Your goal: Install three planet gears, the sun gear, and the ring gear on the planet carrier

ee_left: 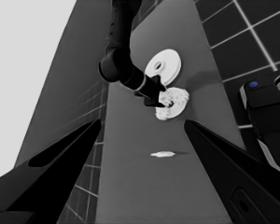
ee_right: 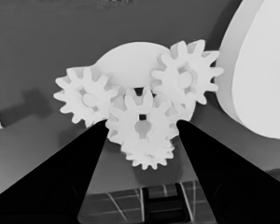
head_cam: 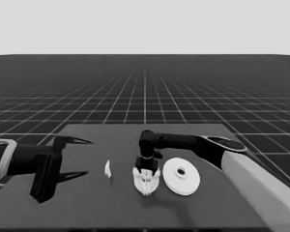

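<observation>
**Entry: three gears seated on the smaller round part, fourth still in the right gripper, larger part not yet fitted**

Right gripper (head_cam: 147,170): positioned directly over the smaller round part (ee_right: 130,58), fingertips against either side of the central gear (ee_right: 141,122) with no gap visible at either flank; the gear is held.

Gears: three are seen on the smaller round part, immediately below the right gripper's fingers; the central one is held above them.

Larger round part (head_cam: 181,176): laid flat on the counter (head_cam: 87,203), just beside the right gripper on its outer side, close to the assembly. Judged the item remaining after the held gear; the right arm is much the nearer.

Left gripper (head_cam: 76,157): parked wide open, well apart.

Thin white piece (head_cam: 108,169): between the two grippers.
</observation>
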You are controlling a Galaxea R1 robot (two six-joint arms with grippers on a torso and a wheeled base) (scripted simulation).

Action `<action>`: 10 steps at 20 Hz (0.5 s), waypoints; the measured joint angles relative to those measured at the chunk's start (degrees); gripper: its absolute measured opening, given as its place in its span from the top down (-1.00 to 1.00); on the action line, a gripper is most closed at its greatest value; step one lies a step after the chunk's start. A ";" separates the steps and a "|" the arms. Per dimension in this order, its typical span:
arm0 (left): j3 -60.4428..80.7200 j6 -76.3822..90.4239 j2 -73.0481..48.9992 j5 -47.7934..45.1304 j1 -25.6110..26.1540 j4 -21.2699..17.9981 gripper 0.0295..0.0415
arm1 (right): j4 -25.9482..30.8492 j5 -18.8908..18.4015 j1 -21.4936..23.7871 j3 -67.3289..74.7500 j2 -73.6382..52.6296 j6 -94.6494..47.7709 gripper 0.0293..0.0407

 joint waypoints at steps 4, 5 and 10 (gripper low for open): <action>0.00 0.00 0.00 0.00 0.00 0.00 -0.49 | 0.00 0.01 0.00 0.01 0.01 2.40 0.72; 0.00 0.00 0.00 0.00 0.00 0.00 -0.49 | 0.00 0.00 -0.04 0.00 0.00 3.00 0.72; 0.00 0.00 0.00 0.00 0.00 0.00 -0.49 | -0.01 0.00 -0.28 -0.07 -0.08 6.00 0.72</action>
